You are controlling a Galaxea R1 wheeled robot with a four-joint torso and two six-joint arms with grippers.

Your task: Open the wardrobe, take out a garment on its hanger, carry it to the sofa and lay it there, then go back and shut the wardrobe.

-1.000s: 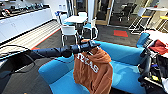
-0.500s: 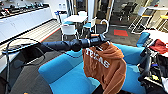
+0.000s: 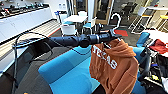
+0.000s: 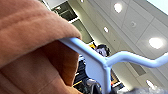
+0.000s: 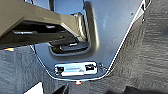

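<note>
Above the big blue sofa (image 3: 67,72) hangs the orange hoodie (image 3: 113,67) on its white hanger (image 3: 115,18), which the left hand (image 3: 112,33) grips tight, and swinging could slide it off.

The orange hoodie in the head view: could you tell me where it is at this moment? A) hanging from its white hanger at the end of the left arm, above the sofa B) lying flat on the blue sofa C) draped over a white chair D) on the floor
A: the orange hoodie hangs from the white hanger at the left hand, above the blue sofa.
</note>
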